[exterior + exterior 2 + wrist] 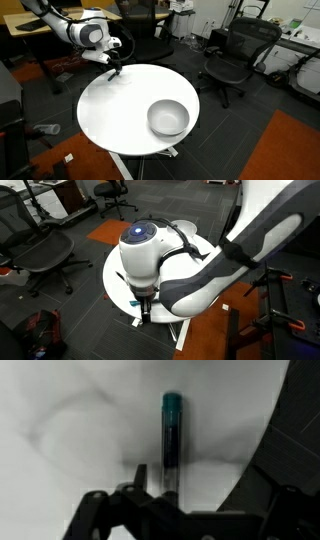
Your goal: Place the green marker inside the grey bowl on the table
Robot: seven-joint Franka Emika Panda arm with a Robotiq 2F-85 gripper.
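Observation:
The green marker (171, 440) lies flat on the white table (120, 115), with its teal cap pointing away from me in the wrist view. My gripper (205, 488) is down at the table's far edge (113, 70) and looks open. The marker's near end runs in between the fingers, closer to one of them and not clamped. The grey bowl (168, 117) stands empty on the near side of the table, well apart from the gripper. In an exterior view the arm fills the frame, with the gripper (146, 308) pointing down; marker and bowl are partly hidden there.
The table's curved edge (262, 460) is close beside the marker, with dark floor beyond. Black office chairs (232, 55) stand around the table, and a wooden desk (40, 25) is behind the arm.

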